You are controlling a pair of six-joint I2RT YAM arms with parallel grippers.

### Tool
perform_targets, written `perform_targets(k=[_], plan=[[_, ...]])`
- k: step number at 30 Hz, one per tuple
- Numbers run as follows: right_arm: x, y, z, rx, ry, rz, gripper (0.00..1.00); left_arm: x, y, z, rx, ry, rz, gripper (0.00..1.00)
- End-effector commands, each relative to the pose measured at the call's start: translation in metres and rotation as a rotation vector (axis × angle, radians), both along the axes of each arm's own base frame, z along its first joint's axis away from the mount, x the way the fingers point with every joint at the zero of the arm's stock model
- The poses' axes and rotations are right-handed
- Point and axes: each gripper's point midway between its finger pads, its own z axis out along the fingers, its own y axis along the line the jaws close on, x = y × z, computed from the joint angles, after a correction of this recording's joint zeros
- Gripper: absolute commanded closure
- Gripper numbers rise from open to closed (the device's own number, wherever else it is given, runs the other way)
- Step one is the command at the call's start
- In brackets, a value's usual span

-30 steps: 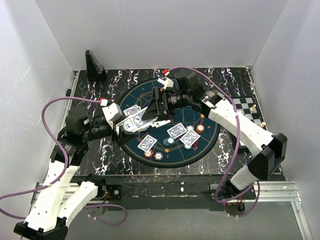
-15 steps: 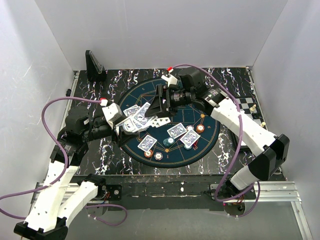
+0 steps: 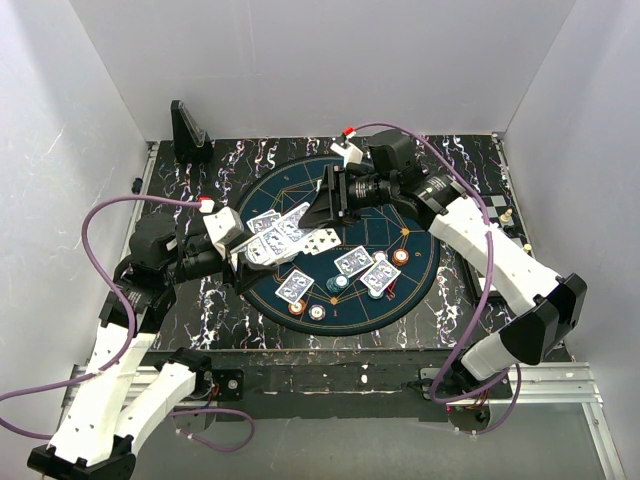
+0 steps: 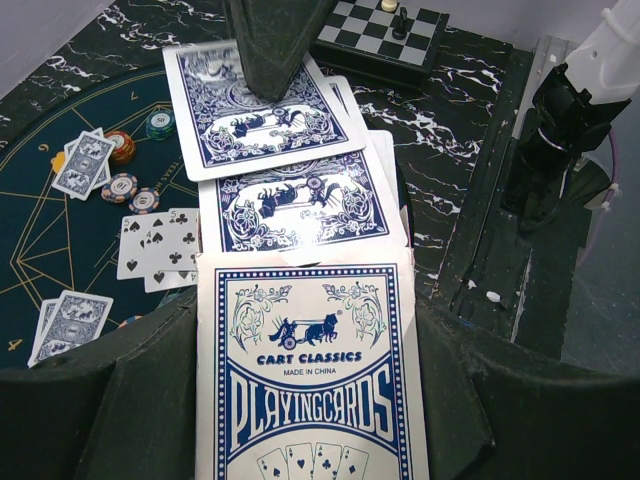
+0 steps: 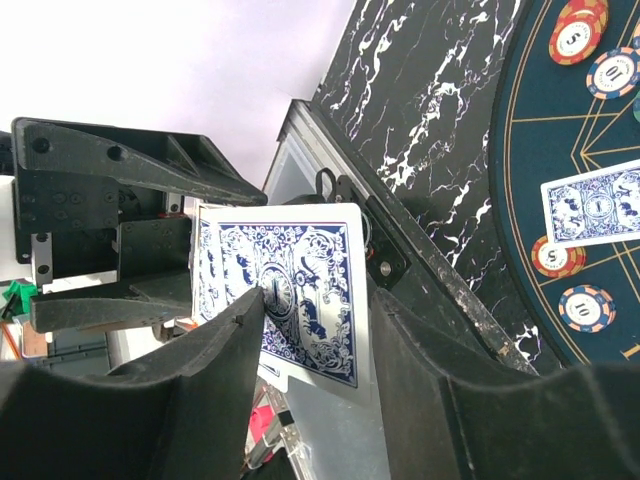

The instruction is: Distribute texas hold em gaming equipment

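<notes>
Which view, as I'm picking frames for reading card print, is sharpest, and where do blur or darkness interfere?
Left wrist: sharpest, lettering on the card box and pips on the face-up cards read clearly. Right wrist: the card between the open fingers is crisp, the near fingers dark and featureless. Top external: evenly lit, but card print too small to read.

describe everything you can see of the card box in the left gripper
The card box is white cardboard printed in blue: a chariot emblem, "Cart Classics", "Made in China", "Playingcards", four small cards. The left gripper clamps its sides, printed face up, near the round mat's left edge. Blue-backed cards fan from its far end; the right gripper is closing on the farthest card.
</notes>
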Motion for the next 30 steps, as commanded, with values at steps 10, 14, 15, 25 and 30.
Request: perform_targets(k=[10, 14, 15, 25, 30], plan=[[0.008, -0.019, 0.053, 0.094, -0.129, -0.050, 0.61, -0.004, -0.002, 0.012, -0.020, -0.048, -0.020, 1.00], [0.011, -0.021, 0.052, 0.094, -0.130, -0.059, 0.71, -0.004, -0.002, 0.011, -0.019, -0.046, -0.022, 1.00], [0.012, -0.021, 0.051, 0.093, -0.129, -0.062, 0.73, -0.004, -0.002, 0.012, -0.020, -0.047, -0.020, 1.00], [0.015, -0.027, 0.060, 0.117, -0.142, -0.076, 0.84, -0.004, -0.002, 0.011, -0.019, -0.045, -0.022, 1.00], [0.016, -0.033, 0.075, 0.179, -0.132, -0.080, 0.84, -0.004, -0.002, 0.012, -0.019, -0.049, -0.024, 1.00]])
